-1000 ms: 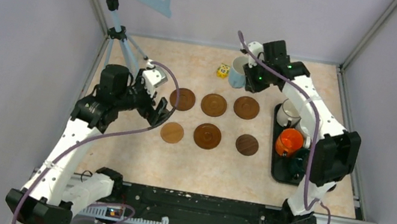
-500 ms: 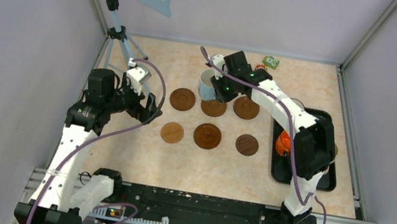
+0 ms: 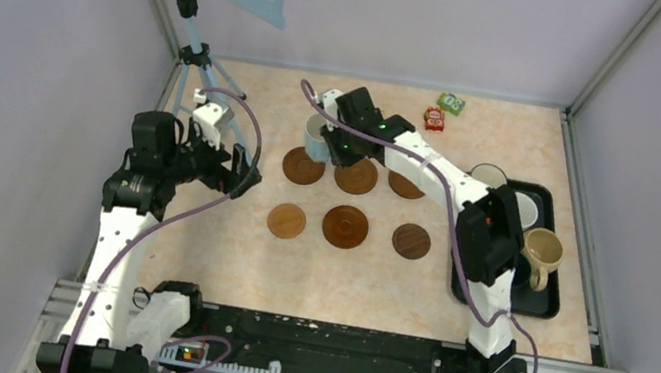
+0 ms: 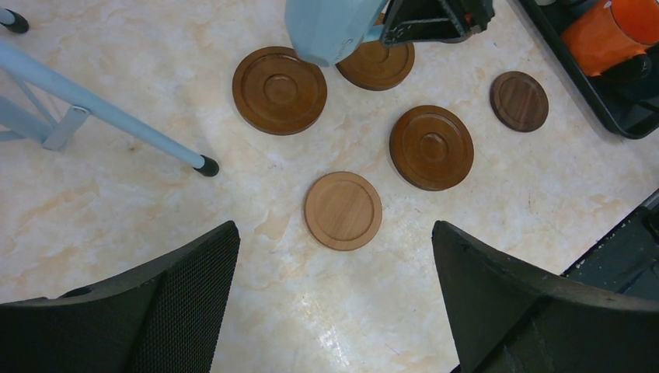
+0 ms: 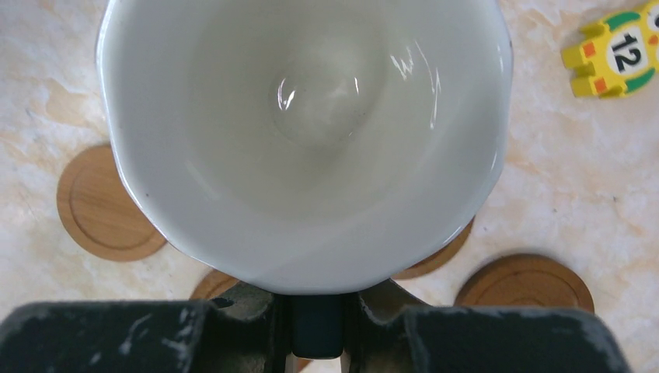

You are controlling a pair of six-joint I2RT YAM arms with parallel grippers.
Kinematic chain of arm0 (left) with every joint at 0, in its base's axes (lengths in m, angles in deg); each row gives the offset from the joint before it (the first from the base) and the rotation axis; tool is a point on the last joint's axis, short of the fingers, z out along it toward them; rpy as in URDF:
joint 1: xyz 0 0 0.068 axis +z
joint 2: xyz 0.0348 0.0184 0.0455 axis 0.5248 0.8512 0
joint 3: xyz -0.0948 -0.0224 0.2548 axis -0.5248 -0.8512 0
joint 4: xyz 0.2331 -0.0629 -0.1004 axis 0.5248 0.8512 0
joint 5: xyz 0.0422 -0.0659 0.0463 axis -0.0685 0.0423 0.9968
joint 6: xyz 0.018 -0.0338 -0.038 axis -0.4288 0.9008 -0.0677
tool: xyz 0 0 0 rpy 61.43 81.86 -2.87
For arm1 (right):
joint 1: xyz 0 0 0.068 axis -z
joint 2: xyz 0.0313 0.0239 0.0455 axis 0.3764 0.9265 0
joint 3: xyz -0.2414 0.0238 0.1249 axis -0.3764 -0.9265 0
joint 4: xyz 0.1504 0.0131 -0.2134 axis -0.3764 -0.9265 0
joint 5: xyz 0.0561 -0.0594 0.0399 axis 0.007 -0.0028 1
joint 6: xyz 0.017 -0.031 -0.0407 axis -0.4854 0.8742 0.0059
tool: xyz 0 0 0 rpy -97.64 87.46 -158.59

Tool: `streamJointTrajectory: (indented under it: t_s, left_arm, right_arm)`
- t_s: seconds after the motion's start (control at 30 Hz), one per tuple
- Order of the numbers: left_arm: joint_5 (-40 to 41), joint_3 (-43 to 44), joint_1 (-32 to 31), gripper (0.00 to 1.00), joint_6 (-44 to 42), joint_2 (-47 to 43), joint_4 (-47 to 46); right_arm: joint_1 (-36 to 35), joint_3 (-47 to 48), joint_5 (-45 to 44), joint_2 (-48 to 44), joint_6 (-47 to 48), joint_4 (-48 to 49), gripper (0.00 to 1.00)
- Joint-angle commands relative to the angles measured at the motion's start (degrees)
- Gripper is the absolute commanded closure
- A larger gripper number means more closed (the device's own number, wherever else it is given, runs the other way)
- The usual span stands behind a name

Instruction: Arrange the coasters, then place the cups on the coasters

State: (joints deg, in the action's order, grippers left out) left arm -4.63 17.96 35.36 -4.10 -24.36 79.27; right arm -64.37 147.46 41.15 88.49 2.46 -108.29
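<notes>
Marbled tabletop (image 3: 223, 260) lay under the right gripper (image 3: 334, 144), pinched tight on the light blue mug (image 3: 317, 131), which hung just behind the back-left coaster (image 3: 301, 168), likely its target, while the wide-spread, empty left gripper (image 3: 245, 175) hovered farther off.

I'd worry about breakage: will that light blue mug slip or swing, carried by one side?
Probably rigid but breakable: the light blue mug looks like glazed ceramic, its inside shining with reflections. That glaze may be slippery, and the right gripper pinches it at one side only, so it could tilt.
</notes>
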Motion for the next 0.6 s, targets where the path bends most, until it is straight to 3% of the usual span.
streamJointTrajectory:
  t_s: [0.0,0.57]
  left_arm:
    - [-2.3,1.6,1.1,0.01,0.9,0.1,-2.0]
    - [-4.0,1.9,1.7,0.01,0.2,1.1,-1.8]
  right_arm:
    - [-3.0,6.8,-1.5,2.1,-1.6,6.7,1.00]
    - [-5.7,8.6,-6.3,8.2,-3.2,8.3,1.00]
